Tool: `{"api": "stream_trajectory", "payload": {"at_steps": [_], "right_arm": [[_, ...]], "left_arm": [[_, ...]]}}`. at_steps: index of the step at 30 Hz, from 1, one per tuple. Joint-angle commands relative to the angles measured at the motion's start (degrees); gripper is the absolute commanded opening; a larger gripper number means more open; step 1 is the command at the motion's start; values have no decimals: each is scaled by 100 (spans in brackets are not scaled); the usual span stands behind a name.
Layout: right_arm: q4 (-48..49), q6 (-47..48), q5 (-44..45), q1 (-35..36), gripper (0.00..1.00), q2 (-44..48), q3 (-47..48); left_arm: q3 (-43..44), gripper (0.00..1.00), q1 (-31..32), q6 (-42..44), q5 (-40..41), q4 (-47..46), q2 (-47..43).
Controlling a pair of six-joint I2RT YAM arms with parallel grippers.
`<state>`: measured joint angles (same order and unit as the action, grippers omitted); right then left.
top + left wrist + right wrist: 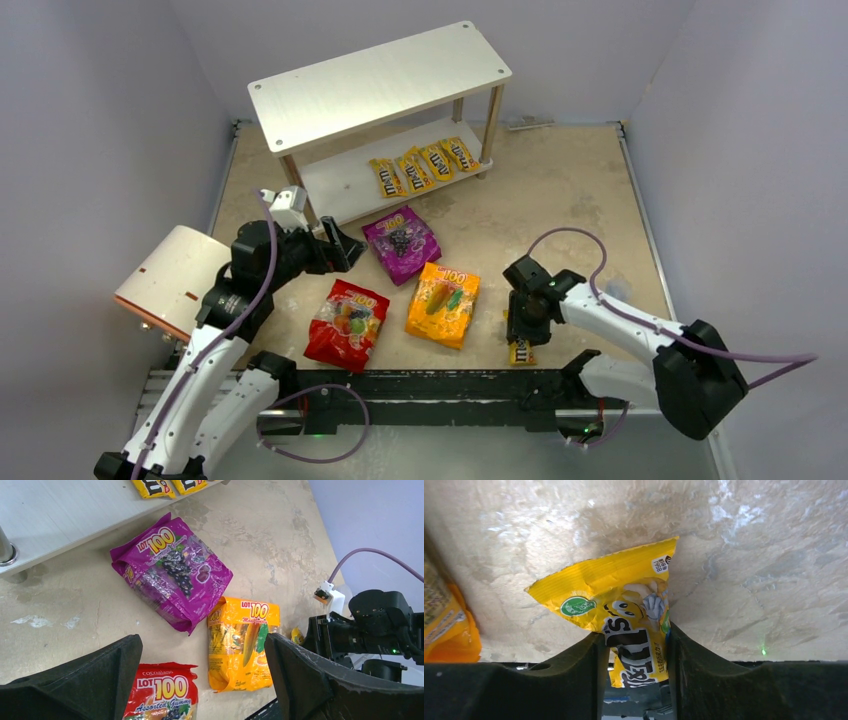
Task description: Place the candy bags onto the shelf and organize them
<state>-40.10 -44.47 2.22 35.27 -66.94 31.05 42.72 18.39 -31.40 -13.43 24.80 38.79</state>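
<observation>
The white two-tier shelf [380, 80] stands at the back, with several yellow M&M's packets [425, 165] in a row on its lower board [60, 510]. The purple bag [401, 243] [172, 577], the orange bag [443, 303] [243, 642] and the red bag [347, 322] [162, 692] lie flat on the table in front of it. My left gripper [340, 250] [201, 647] is open and empty, above the table left of the purple bag. My right gripper [520, 335] [636, 655] is shut on one yellow M&M's packet [520, 352] [624, 595], low at the table's near edge, right of the orange bag.
A cream cylinder with an orange rim [175, 280] lies at the left beside my left arm. A black rail [440, 385] runs along the near edge. Grey walls close in the table on three sides. A purple cable [580, 240] loops over my right arm.
</observation>
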Motion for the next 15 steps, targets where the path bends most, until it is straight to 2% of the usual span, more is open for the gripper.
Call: {"api": "stream_trajectory", "payload": {"at_steps": [1, 5, 11, 15], "right_arm": [[837, -34, 482, 51, 40, 326, -184], [1331, 173, 697, 51, 35, 641, -126], [1178, 679, 972, 51, 36, 542, 509], [1403, 1061, 731, 51, 37, 642, 896]], "left_arm": [[36, 100, -29, 4, -133, -230, 13], [35, 100, -29, -2, -230, -250, 35], [-100, 100, -29, -152, -709, -541, 215], [-511, 100, -8, -663, -1611, -1633, 574]]}}
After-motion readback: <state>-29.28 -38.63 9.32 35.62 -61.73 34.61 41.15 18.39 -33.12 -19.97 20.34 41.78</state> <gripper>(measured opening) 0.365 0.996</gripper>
